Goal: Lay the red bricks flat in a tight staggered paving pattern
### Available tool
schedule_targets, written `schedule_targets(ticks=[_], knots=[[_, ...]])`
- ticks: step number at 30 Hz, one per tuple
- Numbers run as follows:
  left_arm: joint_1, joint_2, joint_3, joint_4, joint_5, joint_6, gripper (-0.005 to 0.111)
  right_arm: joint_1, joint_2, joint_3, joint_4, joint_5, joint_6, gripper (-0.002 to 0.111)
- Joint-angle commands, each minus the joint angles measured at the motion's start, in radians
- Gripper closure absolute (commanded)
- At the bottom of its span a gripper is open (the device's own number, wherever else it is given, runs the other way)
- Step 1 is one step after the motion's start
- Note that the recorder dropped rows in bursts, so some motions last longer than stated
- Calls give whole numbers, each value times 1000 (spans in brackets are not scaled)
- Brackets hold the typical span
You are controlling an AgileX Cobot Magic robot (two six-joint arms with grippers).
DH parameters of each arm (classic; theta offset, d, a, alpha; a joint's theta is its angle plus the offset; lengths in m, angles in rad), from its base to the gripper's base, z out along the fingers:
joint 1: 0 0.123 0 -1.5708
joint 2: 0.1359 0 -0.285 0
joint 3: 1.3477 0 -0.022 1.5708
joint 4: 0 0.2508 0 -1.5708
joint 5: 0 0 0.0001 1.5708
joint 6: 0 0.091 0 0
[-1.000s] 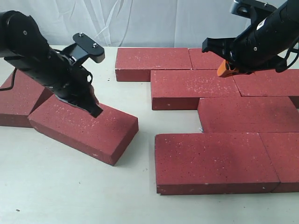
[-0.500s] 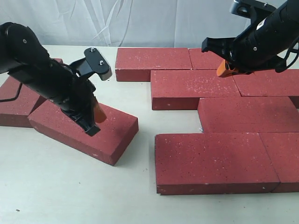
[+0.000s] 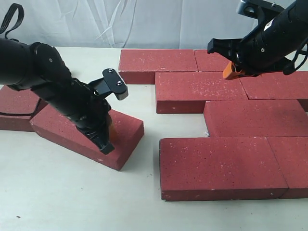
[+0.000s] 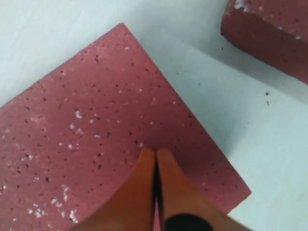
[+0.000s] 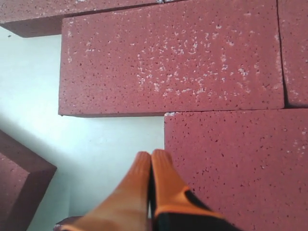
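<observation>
A loose red brick [image 3: 72, 129] lies askew on the table at the left. My left gripper [image 3: 109, 137] is shut, its orange fingertips [image 4: 155, 153] pressed on that brick's top [image 4: 96, 144] near its right end. Another red brick [image 3: 14, 108] lies behind it at the far left. On the right, several red bricks form staggered rows, among them a back brick [image 3: 156, 65], a middle one [image 3: 199, 91] and a front one [image 3: 219, 166]. My right gripper [image 3: 231, 72] hangs shut and empty above the back rows, over the edge of a paved brick [image 5: 240, 163].
A bare gap of pale table [image 3: 180, 122] sits left of the third-row brick [image 3: 255, 118]. A white curtain [image 3: 144, 24] closes off the back. The corner of a paved brick [image 4: 269, 33] shows across a strip of table from the loose brick.
My left arm has swung right and down along the loose brick, its fingertips now near the brick's right end; the brick has nudged slightly right. The right arm has not moved.
</observation>
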Motion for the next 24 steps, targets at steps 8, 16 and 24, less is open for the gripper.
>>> schedule_targets(ticks=[8, 16, 24], knots=[[-37, 78, 3, -190, -134, 0, 107, -5, -9, -5, -4, -10, -8, 109], [-37, 80, 3, -268, -215, 0, 107, -5, -9, -5, -4, -12, -8, 109], [-37, 80, 3, -315, -220, 0, 107, -5, -9, -5, -4, -12, -13, 109]])
